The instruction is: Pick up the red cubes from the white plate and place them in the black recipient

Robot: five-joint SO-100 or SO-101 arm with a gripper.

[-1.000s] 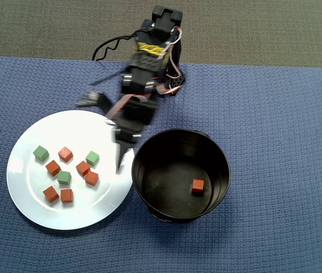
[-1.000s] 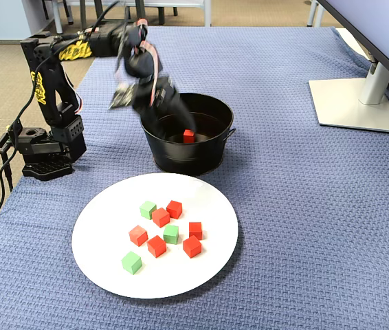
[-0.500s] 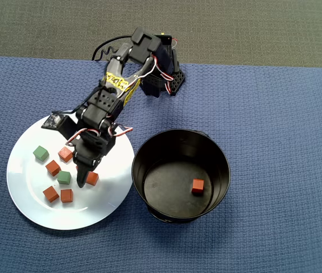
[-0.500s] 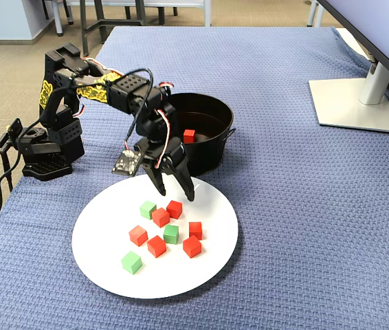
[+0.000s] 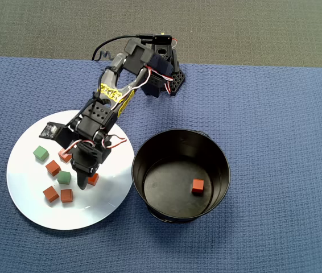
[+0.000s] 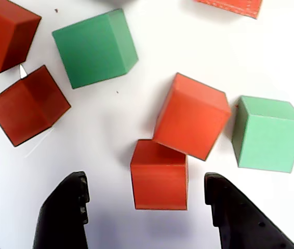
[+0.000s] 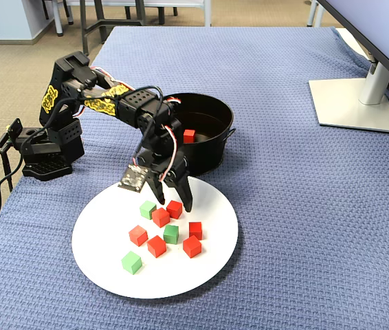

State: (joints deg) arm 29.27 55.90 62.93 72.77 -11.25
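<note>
Several red cubes lie on the white plate (image 5: pixel 101 207) (image 7: pixel 105 227) among green ones. My gripper (image 5: pixel 84 177) (image 7: pixel 174 203) (image 6: pixel 144 179) is open and low over the plate. Its black fingers (image 6: pixel 64 212) stand on either side of one red cube (image 6: pixel 159 174) (image 7: pixel 174 208), which rests on the plate nearer the right finger in the wrist view. A second red cube (image 6: pixel 191 115) touches that cube's far corner. The black recipient (image 5: pixel 149 165) (image 7: pixel 194 159) stands beside the plate and holds one red cube (image 5: pixel 197 186) (image 7: pixel 189 135).
Green cubes (image 5: pixel 41 153) (image 5: pixel 64 177) (image 7: pixel 131 262) sit mixed in with the red ones. The arm's base (image 5: pixel 164 77) (image 7: pixel 43 155) stands at the edge of the blue cloth. A grey monitor stand (image 7: pixel 356 103) occupies the far right in the fixed view.
The arm swung from over the black recipient to the plate. In the last half second the open gripper dropped lower, down around a red cube.
</note>
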